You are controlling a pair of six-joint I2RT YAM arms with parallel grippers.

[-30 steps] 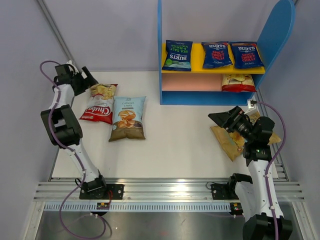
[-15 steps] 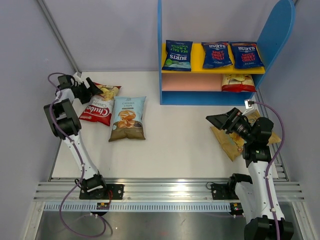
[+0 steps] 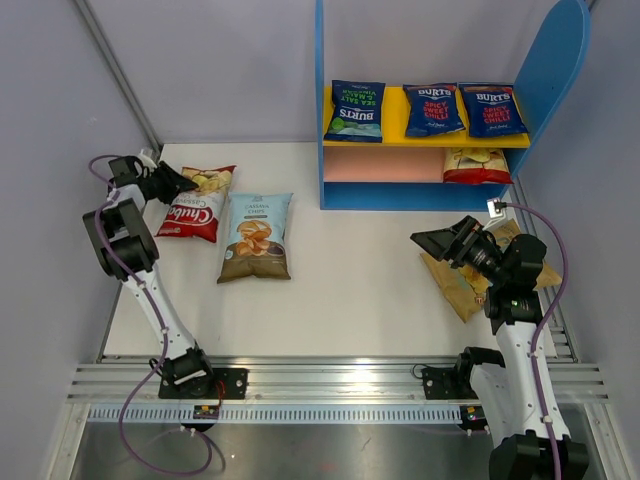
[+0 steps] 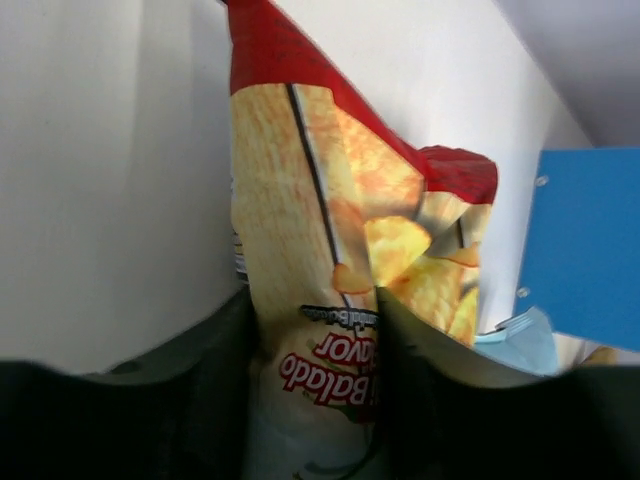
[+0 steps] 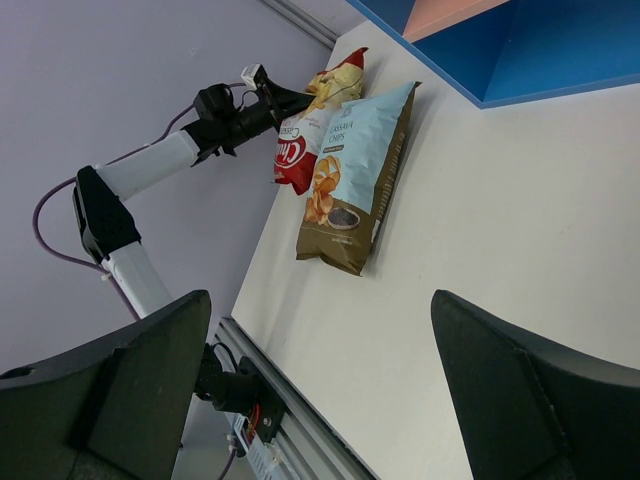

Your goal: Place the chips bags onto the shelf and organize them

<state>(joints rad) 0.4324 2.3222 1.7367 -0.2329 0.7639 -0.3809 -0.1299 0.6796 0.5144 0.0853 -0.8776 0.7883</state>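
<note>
The red-white Chuba bag (image 3: 195,212) is being pinched at its left side by the half-closed left gripper (image 3: 183,183), at the table's (image 3: 360,285) far left, long axis lying near-to-far; the right gripper (image 3: 432,238) is being held spread wide

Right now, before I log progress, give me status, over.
Left gripper pinching Chuba bag at its left side. Right gripper open, empty, near tan bag. Nothing blocks shelf; cassava bag lies beside the Chuba.
</note>
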